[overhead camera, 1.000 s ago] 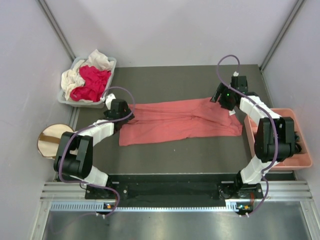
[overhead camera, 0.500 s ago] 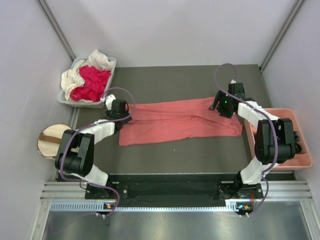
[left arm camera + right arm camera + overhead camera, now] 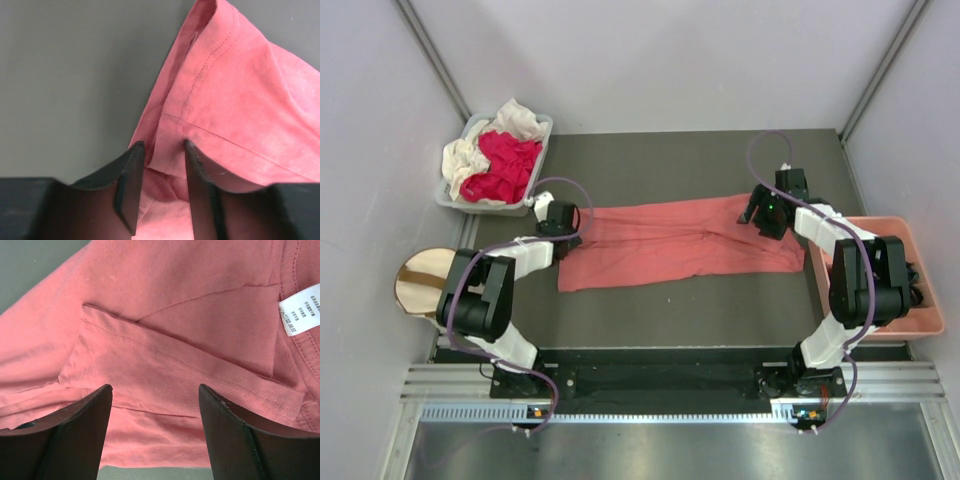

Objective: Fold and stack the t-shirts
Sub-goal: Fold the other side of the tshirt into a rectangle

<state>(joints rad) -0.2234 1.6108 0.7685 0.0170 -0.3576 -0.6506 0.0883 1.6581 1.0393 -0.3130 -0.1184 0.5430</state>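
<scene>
The salmon-pink t-shirt (image 3: 680, 240) lies spread as a long band across the dark table. My left gripper (image 3: 565, 222) is at its left end; in the left wrist view (image 3: 161, 145) the jaws stand partly open astride a bunched hem of the shirt (image 3: 235, 110). My right gripper (image 3: 765, 212) is at the shirt's far right corner; in the right wrist view (image 3: 155, 387) the jaws are wide open just above the shirt (image 3: 165, 300), near its white neck label (image 3: 300, 310). A magenta-red shirt (image 3: 505, 165) and a cream-white shirt (image 3: 468, 157) lie crumpled in a grey bin (image 3: 544, 124).
A rigid salmon-pink tray (image 3: 920, 322) stands at the right table edge beside the right arm. A cream drum-shaped bin with a brown strap (image 3: 420, 280) sits off the left edge. Grey walls enclose the table.
My left gripper has lowered a little onto the shirt's corner. My right gripper has moved slightly toward the near edge and settled over the shirt's right corner.
</scene>
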